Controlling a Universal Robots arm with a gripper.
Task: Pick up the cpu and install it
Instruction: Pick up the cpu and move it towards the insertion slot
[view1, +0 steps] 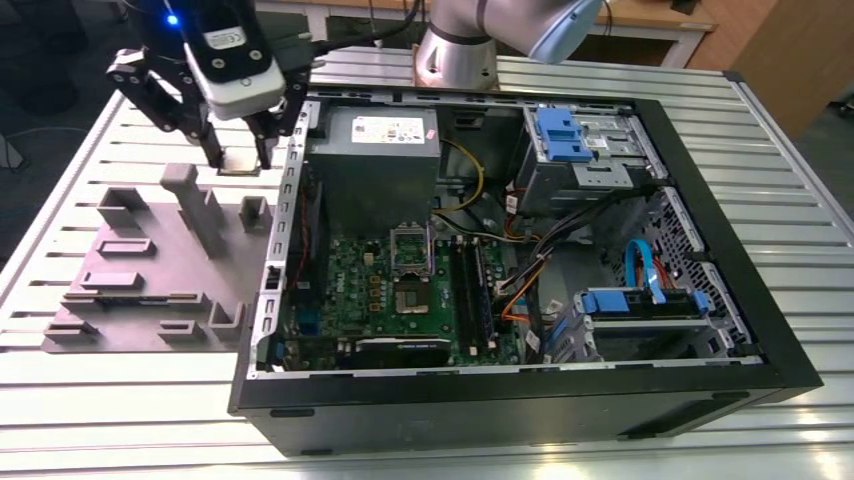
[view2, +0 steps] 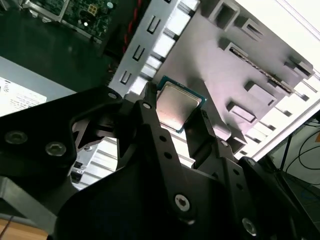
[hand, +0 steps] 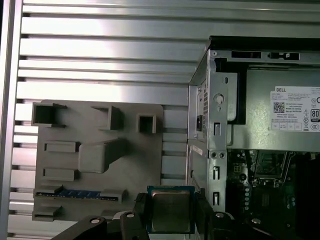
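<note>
Starting at the exterior view's left: slatted metal worktop (view1: 80, 400), carrying a grey fixture plate (view1: 147, 270) studded with raised blocks and slots. Just past the plate's far corner, close beside the case wall, the black gripper (view1: 238, 152), pointing down, closed part-way onto the cpu (view1: 240, 162) and clamping it by two opposite edges. Further right, the open computer case (view1: 534, 405) lying on its side, with a grey power supply (view1: 380, 150), the green motherboard (view1: 400, 290) and its socket (view1: 411, 272), all well apart from the cpu. Blue drive brackets (view1: 638, 302) at the exterior view's right.

As for the cpu: small, flat, square, with a silvery-grey metal lid of dull sheen and a thin blue-green rim round it in both wrist views (view2: 177, 107) (hand: 171, 210). No more than a pale speck from the exterior view.

Second wrist view: black fingers (view2: 150, 117) pressed against either side of the cpu, gripper (view2: 176, 112) otherwise spread no wider than the cpu itself, plate and slats behind.

First wrist view: gripper (hand: 171, 215) from above, plus a strip with blue contacts (hand: 80, 193) seated in one slot of the plate.
</note>
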